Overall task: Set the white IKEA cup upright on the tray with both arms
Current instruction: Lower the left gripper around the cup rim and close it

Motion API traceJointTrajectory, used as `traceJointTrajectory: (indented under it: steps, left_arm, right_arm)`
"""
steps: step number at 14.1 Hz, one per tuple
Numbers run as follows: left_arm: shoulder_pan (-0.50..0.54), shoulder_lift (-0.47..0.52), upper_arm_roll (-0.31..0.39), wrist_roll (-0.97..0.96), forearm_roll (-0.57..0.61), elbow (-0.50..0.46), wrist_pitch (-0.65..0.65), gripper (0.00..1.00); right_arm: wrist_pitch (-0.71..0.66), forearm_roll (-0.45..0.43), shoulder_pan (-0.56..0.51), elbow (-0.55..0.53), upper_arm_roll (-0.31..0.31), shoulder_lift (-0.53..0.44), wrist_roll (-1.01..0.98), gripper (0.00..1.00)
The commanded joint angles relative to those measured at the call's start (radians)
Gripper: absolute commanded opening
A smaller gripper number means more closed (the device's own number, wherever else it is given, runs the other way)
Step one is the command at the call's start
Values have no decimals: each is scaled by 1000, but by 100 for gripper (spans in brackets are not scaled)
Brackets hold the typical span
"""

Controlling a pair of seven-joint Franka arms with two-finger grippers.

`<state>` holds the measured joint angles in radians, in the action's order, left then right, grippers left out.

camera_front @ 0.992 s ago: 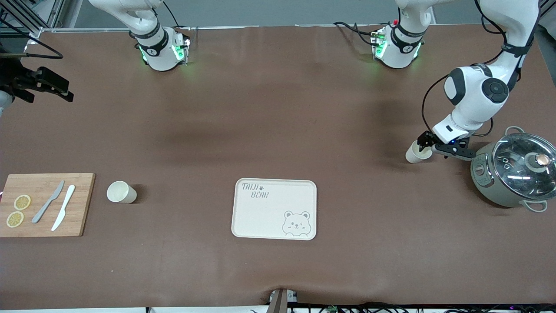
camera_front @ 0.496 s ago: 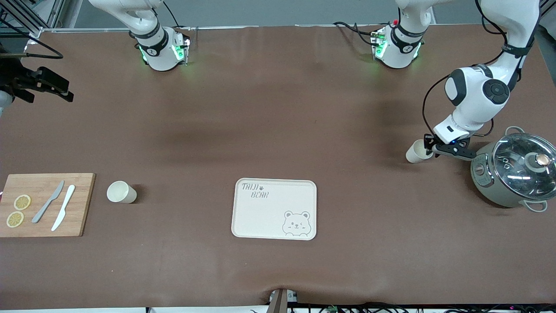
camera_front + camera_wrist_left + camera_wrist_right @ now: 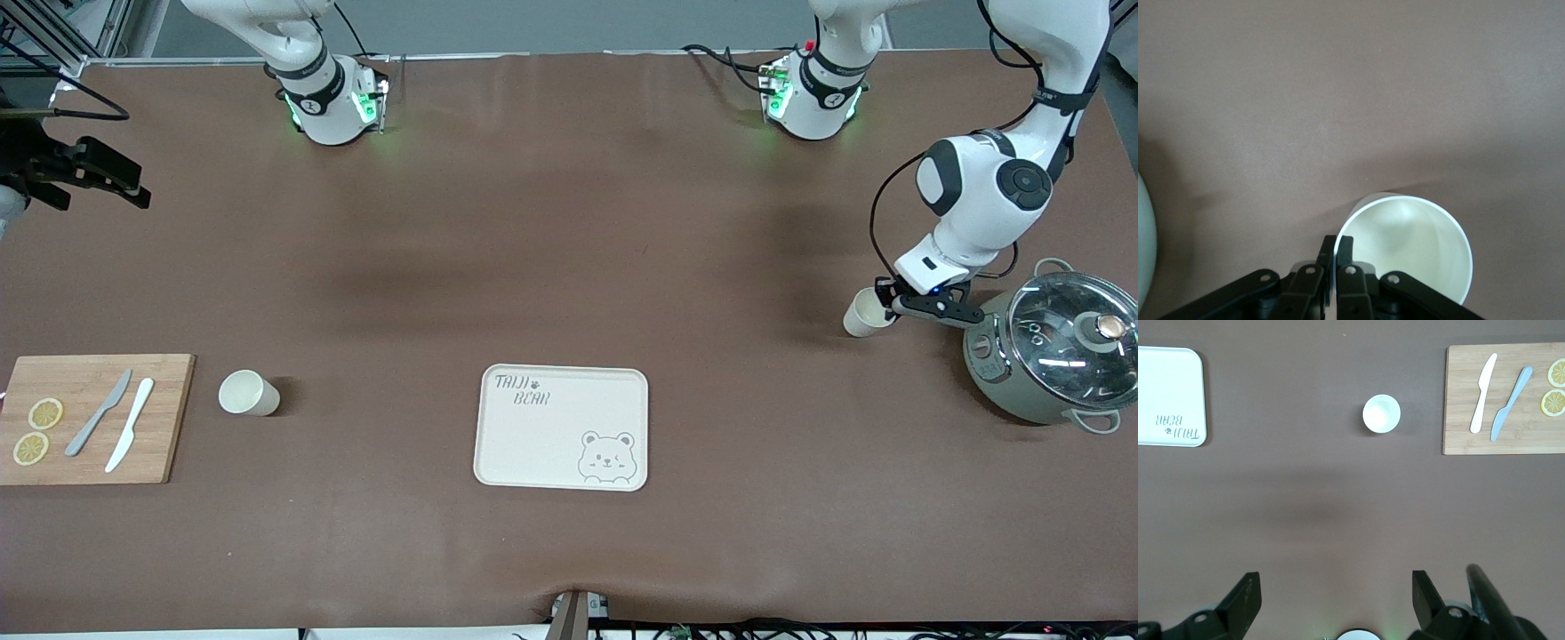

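A white cup (image 3: 864,313) is at the left arm's end of the table, beside the pot, and stands on the table. My left gripper (image 3: 886,302) is shut on its rim; in the left wrist view one finger (image 3: 1346,248) is inside the cup (image 3: 1418,243) and the other is outside. A second white cup (image 3: 249,393) stands upright beside the cutting board and shows in the right wrist view (image 3: 1381,413). The cream bear tray (image 3: 562,427) lies bare in the middle, nearer the front camera. My right gripper (image 3: 111,178) waits open high over the right arm's end (image 3: 1335,587).
A grey-green pot with a glass lid (image 3: 1053,347) stands close beside the left gripper. A wooden cutting board (image 3: 89,418) with two knives and lemon slices lies at the right arm's end.
My left gripper has shifted slightly toward the pot with the cup's rim in it, and the cup has moved along. The right arm has not moved.
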<state>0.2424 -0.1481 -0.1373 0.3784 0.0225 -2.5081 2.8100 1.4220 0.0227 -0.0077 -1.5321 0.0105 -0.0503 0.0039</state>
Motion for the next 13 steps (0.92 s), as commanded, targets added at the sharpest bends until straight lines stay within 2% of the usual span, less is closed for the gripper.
traceJointTrajectory:
  steps: [1, 7, 13]
  left_arm:
    - [17, 8, -19, -9, 22, 32, -22, 0]
    - [17, 34, -102, -120, 20, 181, -254, 0]
    - [14, 19, -185, -255, 20, 401, -506, 0]
  right_arm:
    - [5, -9, 0, -8, 0, -10, -12, 100]
    - [5, -7, -1, -5, 0, -8, -12, 100]
    - [-2, -6, -3, -5, 0, -8, -10, 100]
